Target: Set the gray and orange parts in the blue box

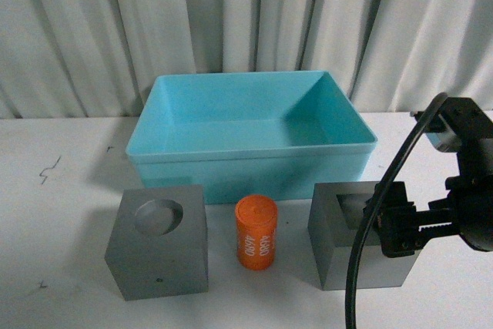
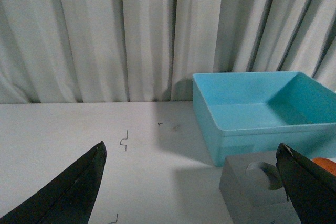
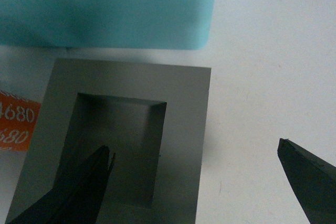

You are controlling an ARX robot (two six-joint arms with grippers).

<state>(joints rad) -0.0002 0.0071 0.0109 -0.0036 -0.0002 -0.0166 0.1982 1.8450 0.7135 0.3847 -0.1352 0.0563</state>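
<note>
Nearest the robot, three parts stand in a row on the white table [image 1: 62, 190]. The gray cube with the round recess [image 1: 158, 240] is on the left. The orange cylinder [image 1: 256, 233] stands upright in the middle, its white digits facing forward. The gray cube with the rectangular recess [image 1: 339, 252] is on the right. None is in the box yet.

The right gripper [image 3: 194, 149] hangs low over the right-hand cube with its jaws spread, gripping nothing. One finger [image 3: 79, 192] sits over the recess and the other lies outside the cube's wall, so the spread seems meant to pinch that wall as a handle. The left gripper [image 2: 190, 148] is likewise spread and empty, held above bare table to the left of the round-recess cube, apparently keeping clear.

Just behind the row, the blue box [image 1: 246, 163] sits open-topped and empty, near enough for short transfers. A pale curtain [image 1: 231, 13] hangs behind
</note>
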